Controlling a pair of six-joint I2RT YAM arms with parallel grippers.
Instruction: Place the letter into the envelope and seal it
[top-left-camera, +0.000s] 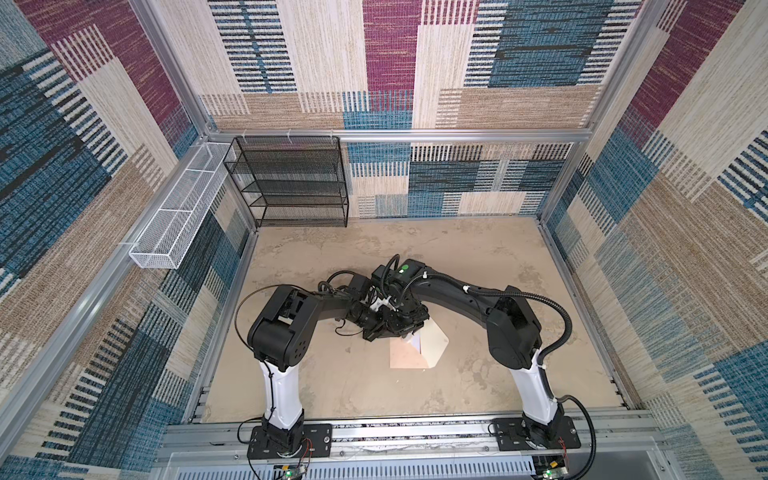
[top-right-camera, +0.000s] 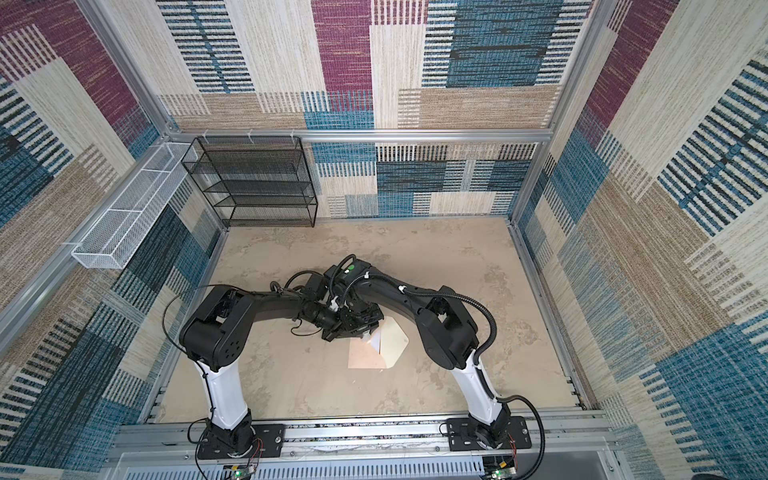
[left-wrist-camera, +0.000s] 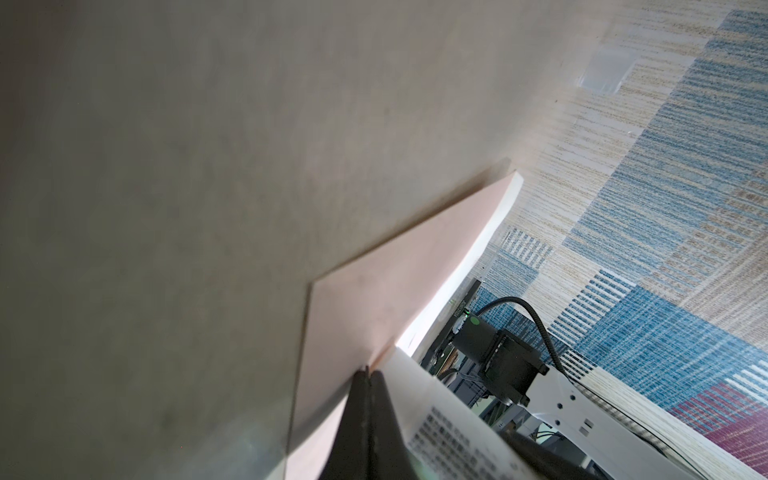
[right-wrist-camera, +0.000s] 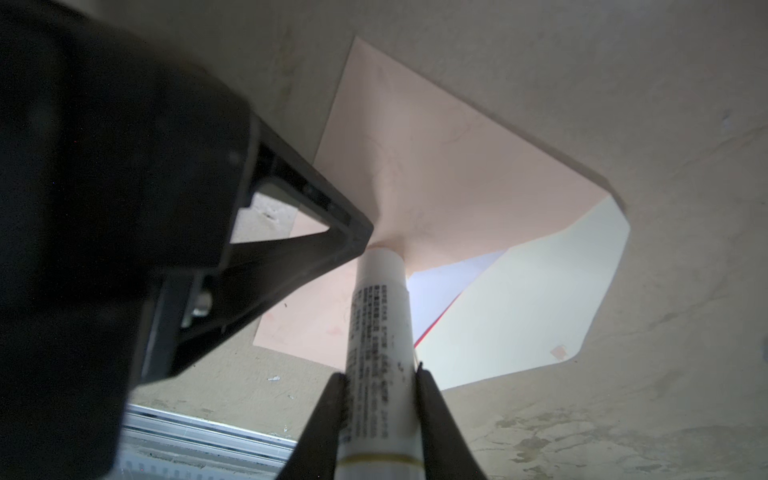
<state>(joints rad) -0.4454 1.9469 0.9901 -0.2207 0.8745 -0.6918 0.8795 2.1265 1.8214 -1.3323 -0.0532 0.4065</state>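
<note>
I have the envelope (top-left-camera: 405, 357) lying flat on the table (top-left-camera: 324, 266), just toward 6 o'clock of the table's middle in both top views. Its cream flap (top-left-camera: 434, 345) is thrown open toward 3 o'clock. The letter (right-wrist-camera: 451, 286) is in the pocket: only a white sliver with a thin red edge shows at the mouth, beside the flap's fold. Insertion looks done to me, and sealing is the step in hand.

The right gripper (right-wrist-camera: 379, 374) is clamped on a white glue tube (right-wrist-camera: 380, 316). It grips toward the back end of the barrel, which leaves the tip free to lean onto the paper. The tip touches the peach face near the mouth, and the paper puckers around it. I judge this is to lay adhesive before the flap folds over.

The left gripper (left-wrist-camera: 367, 372) has its jaws closed together. Its tips are set on the envelope just beside the tube's tip, at about 11 o'clock of the envelope. I read it as a hold-down, so the light paper does not drag with the tube. From the left wrist view I cannot be sure whether it merely presses or nips a paper edge.

The flap lies clear of both tools, which keeps the glue zone reachable.
</note>
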